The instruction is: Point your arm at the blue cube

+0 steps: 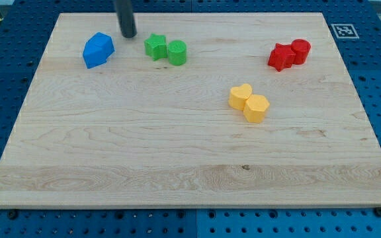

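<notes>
The blue cube (98, 50) sits near the top left of the wooden board (177, 158); a second blue piece seems to press against it, but I cannot make out its shape. My tip (129, 35) rests on the board just right of and slightly above the blue cube, a short gap apart. It stands between the blue cube and the green star (155, 46).
A green cylinder (176, 52) touches the green star's right side. A red star (282, 57) and red cylinder (300, 50) sit together at the top right. Two yellow blocks (241, 96) (256, 108) sit together right of centre.
</notes>
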Controlling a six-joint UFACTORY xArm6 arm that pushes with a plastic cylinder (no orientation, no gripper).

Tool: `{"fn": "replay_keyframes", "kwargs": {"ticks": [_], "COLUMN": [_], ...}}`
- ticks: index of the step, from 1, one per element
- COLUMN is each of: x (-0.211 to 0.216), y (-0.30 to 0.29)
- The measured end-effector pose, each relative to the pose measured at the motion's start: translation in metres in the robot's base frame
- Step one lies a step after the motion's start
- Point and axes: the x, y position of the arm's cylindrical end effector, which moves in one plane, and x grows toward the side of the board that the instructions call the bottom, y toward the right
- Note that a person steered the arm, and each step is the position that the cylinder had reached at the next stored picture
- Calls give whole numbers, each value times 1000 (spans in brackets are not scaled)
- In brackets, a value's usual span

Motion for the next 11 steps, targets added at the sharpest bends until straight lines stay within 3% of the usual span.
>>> {"fn": "replay_keyframes", "kwargs": {"ticks": [3,5,7,9,11], "x": [34,-11,-16,-15,-3], "y": [73,66,70,-50,-62]}}
